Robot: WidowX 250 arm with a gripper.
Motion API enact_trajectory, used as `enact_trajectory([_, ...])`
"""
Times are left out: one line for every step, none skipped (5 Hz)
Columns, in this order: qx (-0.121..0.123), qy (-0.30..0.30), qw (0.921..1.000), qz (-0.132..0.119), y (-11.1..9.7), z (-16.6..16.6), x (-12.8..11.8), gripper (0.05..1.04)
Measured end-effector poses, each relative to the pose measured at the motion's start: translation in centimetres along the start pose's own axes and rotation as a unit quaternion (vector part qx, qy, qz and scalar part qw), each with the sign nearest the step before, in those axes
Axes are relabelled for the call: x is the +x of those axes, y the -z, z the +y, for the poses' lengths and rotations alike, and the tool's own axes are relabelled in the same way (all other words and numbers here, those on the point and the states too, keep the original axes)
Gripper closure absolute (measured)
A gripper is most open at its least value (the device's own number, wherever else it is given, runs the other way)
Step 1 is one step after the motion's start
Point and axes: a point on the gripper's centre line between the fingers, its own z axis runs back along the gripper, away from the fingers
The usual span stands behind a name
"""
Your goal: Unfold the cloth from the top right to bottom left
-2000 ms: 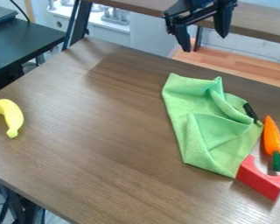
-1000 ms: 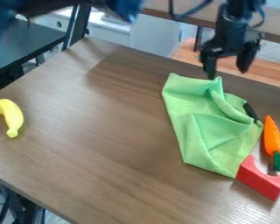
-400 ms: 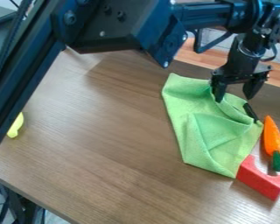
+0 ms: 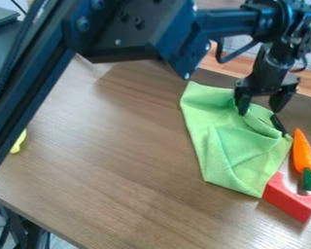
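1. My black two-finger gripper (image 4: 259,111) is open, fingers apart, over the upper-R part of the cloth; can't tell if a tip touches.
2. Soft green fabric cloth (image 4: 226,146) lies on the R side of the brown wood-grain table (image 4: 112,155), w/ folds across its upper R & middle.
3. Progress: approx. zero. Top-R flap is folded in, no grip on it, so the unfold is all left to do.
4. To do, I'd judge: pinch top-R layer only, lift a bit, draw it to bottom L, lay flat, let go.
5. Watch: small slim black object (image 4: 279,125) at cloth's R edge, plus red arched block (image 4: 291,198) touching its lower corner; either could snag or shift.
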Motion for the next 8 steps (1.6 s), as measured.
enact_trajectory([0.003, 0.003, 1.0000, -0.003, 0.5, 0.1, -0.1, 0.083])
enact_trajectory([0.010, 0.009, 0.9999, 0.001, 1.2, 0.0, -0.8, 0.133])
enact_trajectory([0.009, 0.009, 0.9999, 0.000, 1.4, -0.1, -1.0, 0.412])
enact_trajectory([0.007, 0.010, 0.9999, 0.011, 2.0, 0.4, -1.8, 0.702])
enact_trajectory([-0.009, 0.009, 0.9997, 0.019, 1.2, 0.8, -2.0, 0.907])
enact_trajectory([-0.042, -0.013, 0.9989, 0.019, -1.2, 2.1, -0.4, 0.995])
enact_trajectory([-0.080, -0.031, 0.9961, 0.024, -3.6, 4.1, 0.9, 1.001])
enact_trajectory([-0.101, -0.042, 0.9934, 0.034, -4.7, 7.3, 2.2, 1.001])
